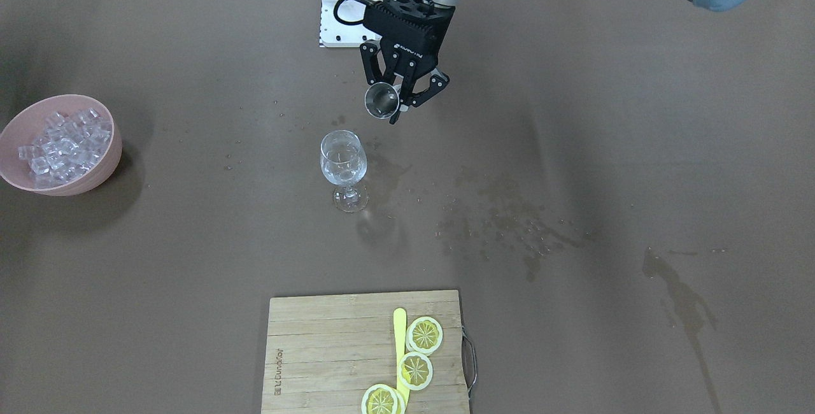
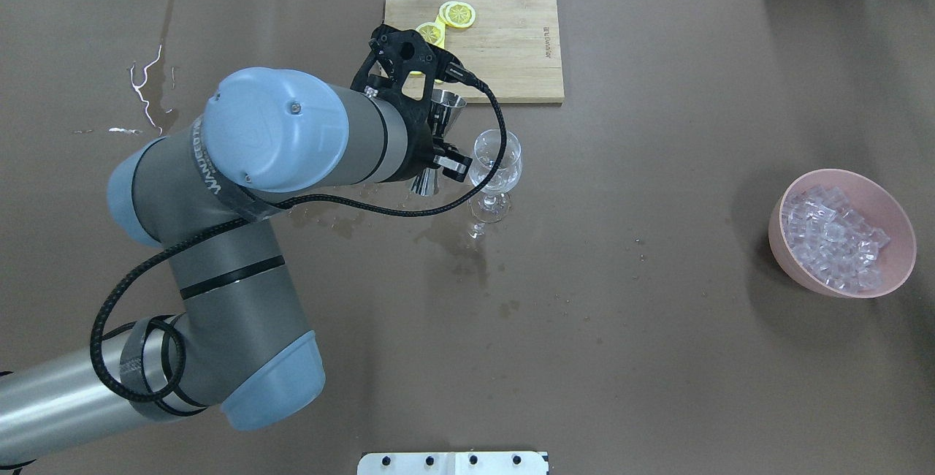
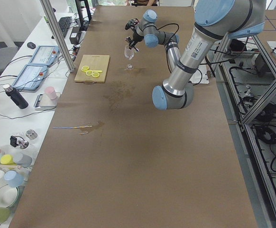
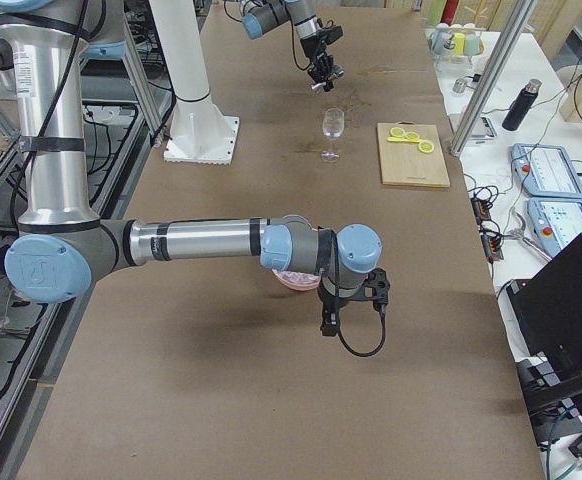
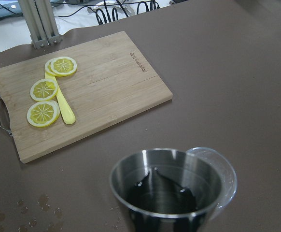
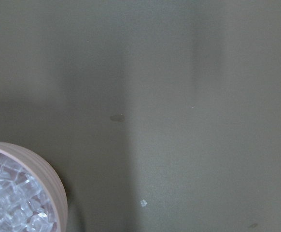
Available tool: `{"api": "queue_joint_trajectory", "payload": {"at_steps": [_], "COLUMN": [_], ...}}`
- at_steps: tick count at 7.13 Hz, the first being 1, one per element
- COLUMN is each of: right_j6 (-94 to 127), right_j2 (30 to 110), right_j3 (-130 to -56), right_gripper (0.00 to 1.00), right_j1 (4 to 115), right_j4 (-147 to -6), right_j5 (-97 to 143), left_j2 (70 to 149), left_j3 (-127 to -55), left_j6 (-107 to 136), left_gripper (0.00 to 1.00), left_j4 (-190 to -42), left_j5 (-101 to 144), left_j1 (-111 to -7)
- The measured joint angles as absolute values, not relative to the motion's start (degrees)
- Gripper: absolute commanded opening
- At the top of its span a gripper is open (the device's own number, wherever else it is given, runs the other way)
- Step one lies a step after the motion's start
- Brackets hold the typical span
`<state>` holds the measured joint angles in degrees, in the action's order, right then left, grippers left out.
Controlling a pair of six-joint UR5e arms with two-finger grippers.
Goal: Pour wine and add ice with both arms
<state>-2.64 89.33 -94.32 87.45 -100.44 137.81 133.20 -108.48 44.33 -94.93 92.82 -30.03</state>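
My left gripper (image 1: 400, 99) is shut on a steel jigger (image 1: 382, 100), tilted with its mouth toward the wine glass (image 1: 344, 162), just above and behind the rim. The jigger (image 5: 167, 186) shows in the lower middle of the left wrist view, with a wet film inside and the glass rim (image 5: 225, 169) right behind it. A little clear wine sits in the glass (image 2: 498, 161). No stream shows. Ice cubes (image 1: 60, 143) are heaped in a pink bowl (image 2: 803, 270). My right gripper (image 4: 351, 298) hangs beside that bowl; it is open.
A wooden cutting board (image 1: 318, 350) with lemon slices (image 1: 424, 335) and a yellow knife lies at the far edge. Wet stains (image 1: 503, 223) and droplets spread across the brown table around the glass. The white pedestal (image 1: 334, 13) stands behind the left gripper.
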Motion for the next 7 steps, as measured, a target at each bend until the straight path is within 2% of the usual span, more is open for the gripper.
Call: {"api": "queue_joint_trajectory", "payload": {"at_steps": [7], "right_j6": [-2.78], "right_j2": [88.73], "right_j3": [-94.97], "right_gripper": [1.00], "right_j1": [87.45], "right_j4": [-100.28], "right_j5": [137.68], "left_j2": [141.78], "left_j3": [-103.71], "left_j6": [39.70], "left_gripper": [0.00], "left_j4": [-78.08], "left_j5": [98.19], "left_j1": [-29.86]}}
